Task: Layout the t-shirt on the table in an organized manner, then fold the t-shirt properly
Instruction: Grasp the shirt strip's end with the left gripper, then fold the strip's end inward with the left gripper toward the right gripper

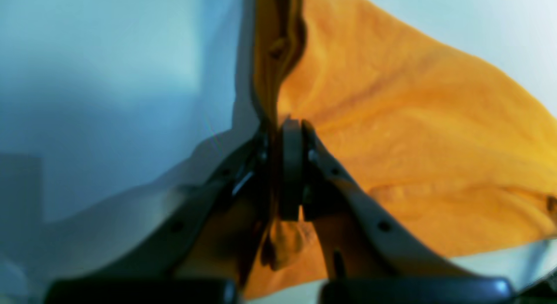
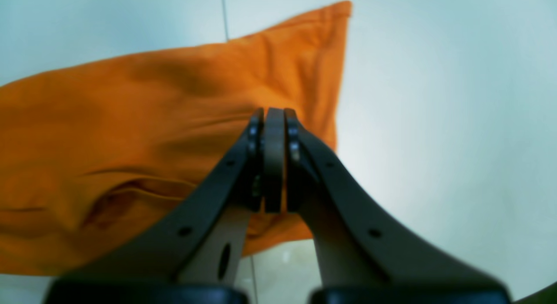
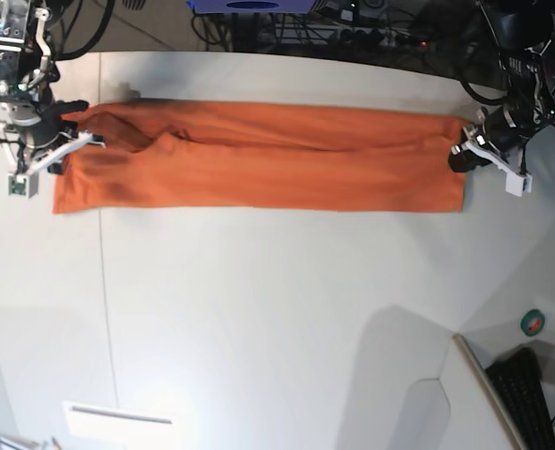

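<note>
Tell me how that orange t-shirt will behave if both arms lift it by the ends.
Probably floppy: the t-shirt lies in soft wrinkles on the table, so its middle should sag. Likely light, being thin cloth. It may bunch at the left gripper and right gripper, where folds gather.

Black keyboard and green tape roll at lower right corner.

T-shirt: plain orange cloth, folded lengthwise into long narrow band, stretched across far part of desk. Long crease runs along upper half; small fold bump toward one end. Lower edge straight, corners squared. In wrist views cloth rises in wrinkled folds off surface at left gripper's end. Desk: smooth white top, thin dark seam line, curved near edge.
</note>
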